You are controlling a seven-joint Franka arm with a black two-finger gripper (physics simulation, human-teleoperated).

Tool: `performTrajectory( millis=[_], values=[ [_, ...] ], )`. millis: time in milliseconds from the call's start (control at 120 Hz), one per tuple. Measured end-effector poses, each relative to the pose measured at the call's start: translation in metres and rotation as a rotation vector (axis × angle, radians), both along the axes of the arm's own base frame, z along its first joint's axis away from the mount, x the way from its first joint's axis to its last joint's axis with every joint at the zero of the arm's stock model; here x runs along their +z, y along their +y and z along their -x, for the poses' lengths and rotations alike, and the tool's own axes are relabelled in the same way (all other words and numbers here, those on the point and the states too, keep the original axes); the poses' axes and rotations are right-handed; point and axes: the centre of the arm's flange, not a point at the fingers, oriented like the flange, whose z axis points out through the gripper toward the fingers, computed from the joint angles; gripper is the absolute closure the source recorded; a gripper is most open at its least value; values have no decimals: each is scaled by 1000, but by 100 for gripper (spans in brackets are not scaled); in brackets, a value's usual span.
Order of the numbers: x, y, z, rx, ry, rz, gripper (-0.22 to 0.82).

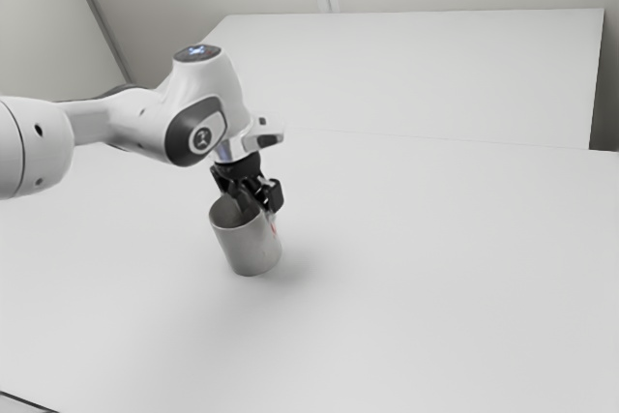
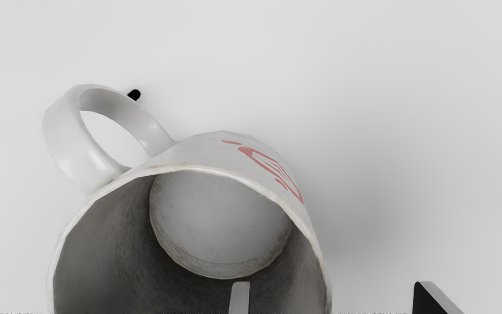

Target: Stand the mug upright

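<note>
Your handled mug (image 1: 251, 247) is standing upright, mouth up, with the tabletop (image 1: 435, 278) lying beneath; your claw (image 1: 259, 208) is straddling its wall, fingers standing wide apart, one inside, one outside, gripping nothing.

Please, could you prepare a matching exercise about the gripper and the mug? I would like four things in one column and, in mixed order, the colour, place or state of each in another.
Things:
1. Gripper
2. Print
3. Handle
4. Inner bottom

Descriptions:
A. Curved loop on the side of the mug
B. Grey and round
C. Open, one finger inside the mug
D. Red, on the outer wall

Pairs: 1-C, 2-D, 3-A, 4-B
</note>
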Motion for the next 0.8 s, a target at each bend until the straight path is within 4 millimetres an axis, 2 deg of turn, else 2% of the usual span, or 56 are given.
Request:
performTrajectory(
  millis=[75,175,292,350,442,550,642,717,800],
  values=[
    [18,1,-12,9,-19,3,20],
    [57,-1,-45,18,-57,4,17],
    [83,-2,-67,15,-59,7,12],
    [102,12,-76,30,-75,11,9],
    [137,48,-83,67,-100,7,7],
    [199,75,-80,90,-127,-2,5],
    [232,85,-62,90,-112,-8,4],
    [239,91,-51,88,-84,-11,3],
    [227,94,-53,79,-30,-15,3]
  ],
)
